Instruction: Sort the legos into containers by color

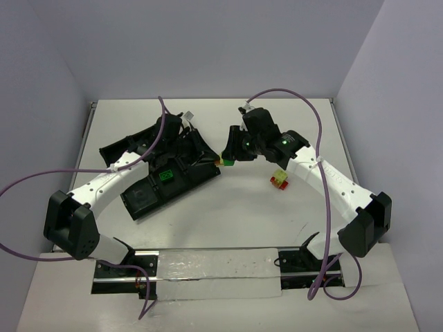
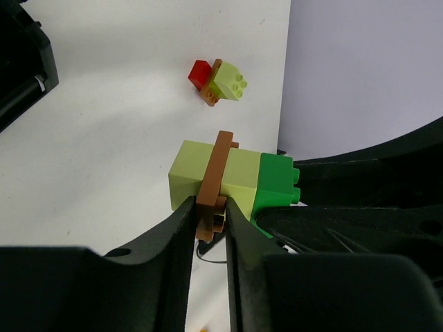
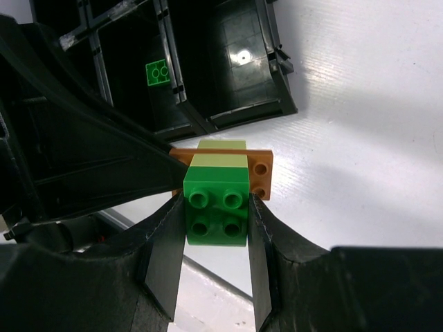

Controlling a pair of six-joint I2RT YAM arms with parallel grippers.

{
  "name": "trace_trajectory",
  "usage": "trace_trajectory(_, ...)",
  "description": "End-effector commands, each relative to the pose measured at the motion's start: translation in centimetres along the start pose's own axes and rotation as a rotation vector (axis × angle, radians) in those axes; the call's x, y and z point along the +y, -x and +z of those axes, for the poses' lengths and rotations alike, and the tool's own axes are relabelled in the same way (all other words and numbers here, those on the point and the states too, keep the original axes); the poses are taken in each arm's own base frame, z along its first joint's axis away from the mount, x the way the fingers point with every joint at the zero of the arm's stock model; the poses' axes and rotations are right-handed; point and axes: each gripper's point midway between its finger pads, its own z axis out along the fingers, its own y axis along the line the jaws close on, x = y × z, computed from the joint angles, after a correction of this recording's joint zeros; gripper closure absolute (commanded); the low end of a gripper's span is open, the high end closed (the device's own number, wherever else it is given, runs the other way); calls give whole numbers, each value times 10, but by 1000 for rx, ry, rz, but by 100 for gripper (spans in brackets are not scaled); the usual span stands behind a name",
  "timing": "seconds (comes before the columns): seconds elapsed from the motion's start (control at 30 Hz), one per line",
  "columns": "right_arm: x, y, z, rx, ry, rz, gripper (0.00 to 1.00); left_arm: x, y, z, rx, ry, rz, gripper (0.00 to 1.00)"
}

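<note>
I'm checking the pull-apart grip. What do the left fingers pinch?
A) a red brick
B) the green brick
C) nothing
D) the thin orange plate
D: the left wrist view shows the left fingers closed on the orange plate at its edge; the right fingers hold the green brick.
</note>
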Motion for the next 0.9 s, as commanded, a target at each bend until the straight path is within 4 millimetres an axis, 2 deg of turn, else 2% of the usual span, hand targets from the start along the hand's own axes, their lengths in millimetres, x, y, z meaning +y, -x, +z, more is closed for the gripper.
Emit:
trace_trajectory(0.0, 18, 20, -9, -55, 62, 3, 100, -26, 4, -4, -9, -84, 43, 100)
trace_trajectory(0.17, 13, 21, -13, -67, 39, 0, 100, -23, 6, -6, -24, -66, 46, 100)
trace_trajectory(0.5, 17, 37, -43, -125, 37, -24, 100, -11, 11, -9, -35, -20, 63, 100)
trace_trajectory(0.67, 15, 39, -50, -147, 32, -20, 100, -3, 24, -19, -53, -17, 80, 100)
trace_trajectory(0.87, 15, 45, -59, -183, 40, -7, 100, 2, 24, -20, -45, 3, 90, 100)
